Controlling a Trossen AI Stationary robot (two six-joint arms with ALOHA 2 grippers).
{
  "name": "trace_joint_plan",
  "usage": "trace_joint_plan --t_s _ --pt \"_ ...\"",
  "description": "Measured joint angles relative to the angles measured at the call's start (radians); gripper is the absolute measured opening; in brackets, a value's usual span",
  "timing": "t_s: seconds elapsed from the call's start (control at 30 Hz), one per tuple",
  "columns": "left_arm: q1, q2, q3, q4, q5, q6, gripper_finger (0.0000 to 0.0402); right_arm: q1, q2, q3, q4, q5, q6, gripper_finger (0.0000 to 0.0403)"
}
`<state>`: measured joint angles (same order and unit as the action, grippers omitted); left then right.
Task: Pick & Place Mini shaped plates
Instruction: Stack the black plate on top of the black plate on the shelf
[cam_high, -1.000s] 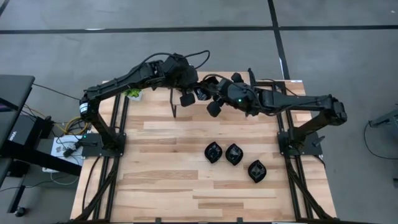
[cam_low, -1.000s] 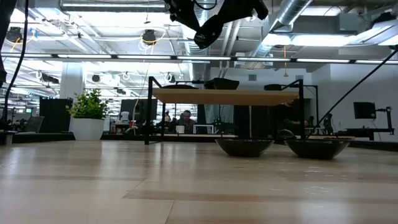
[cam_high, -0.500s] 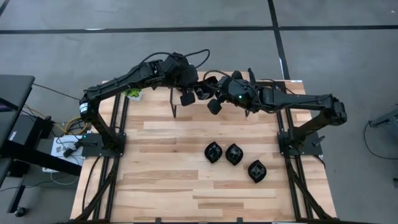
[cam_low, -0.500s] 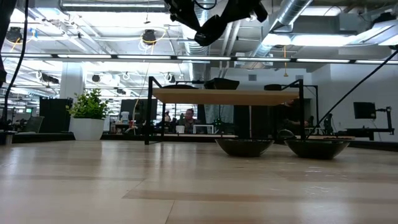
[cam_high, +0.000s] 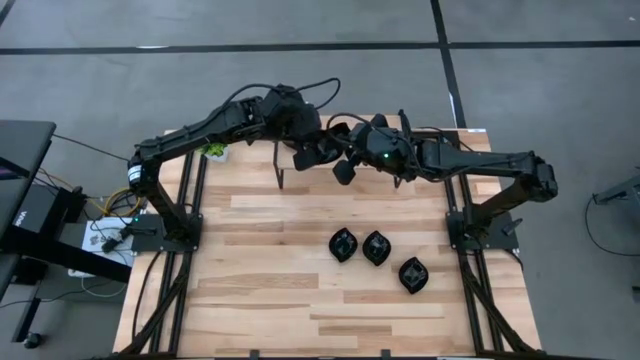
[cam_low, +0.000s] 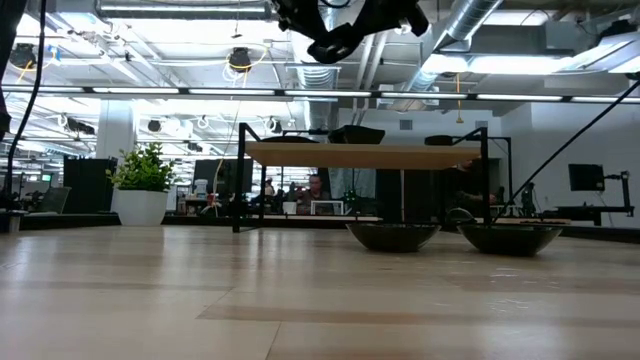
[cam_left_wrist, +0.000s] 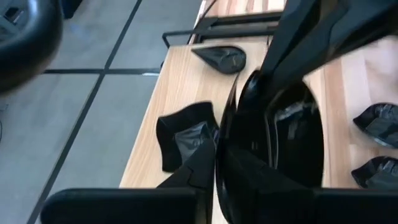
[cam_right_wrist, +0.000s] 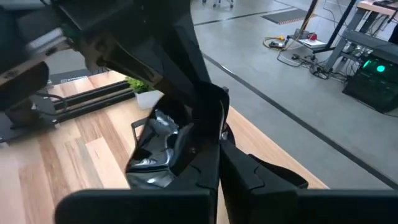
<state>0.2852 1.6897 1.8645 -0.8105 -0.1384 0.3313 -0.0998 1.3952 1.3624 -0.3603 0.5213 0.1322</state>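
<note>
Black plate (cam_left_wrist: 283, 134) pinched between left gripper (cam_high: 312, 150) and right gripper (cam_high: 335, 152).

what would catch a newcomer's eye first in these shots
The two dark arms meeting high over the far edge of the table: the left hand and right hand come together on one glossy black mini plate, a handover in mid-air. Next, three black mini plates sit in a loose row on the pale wood table, right of its middle. A small green potted plant stands at the far left corner.
</note>
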Motion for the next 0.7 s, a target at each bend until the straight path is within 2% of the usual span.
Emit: trace_joint_plan --t_s 0.23,0.47,0.6,0.7 --pt "0.002 -0.017 0.0 0.01 -0.004 0.0 0.0087 0.0 0.0 0.0 0.001 0.0 0.0 0.0001" --pt "0.005 -0.091 0.0 0.036 -0.03 0.038 0.0147 0.0 0.001 0.0 -0.007 -0.003 0.001 0.0001" --pt "0.008 -0.145 0.001 0.048 -0.037 0.023 0.0164 -0.005 0.001 0.0 -0.005 -0.001 0.03 0.0001" --pt "0.008 -0.18 0.001 0.05 -0.025 -0.063 0.017 -0.009 0.001 0.0 0.0 0.005 0.061 0.0001"
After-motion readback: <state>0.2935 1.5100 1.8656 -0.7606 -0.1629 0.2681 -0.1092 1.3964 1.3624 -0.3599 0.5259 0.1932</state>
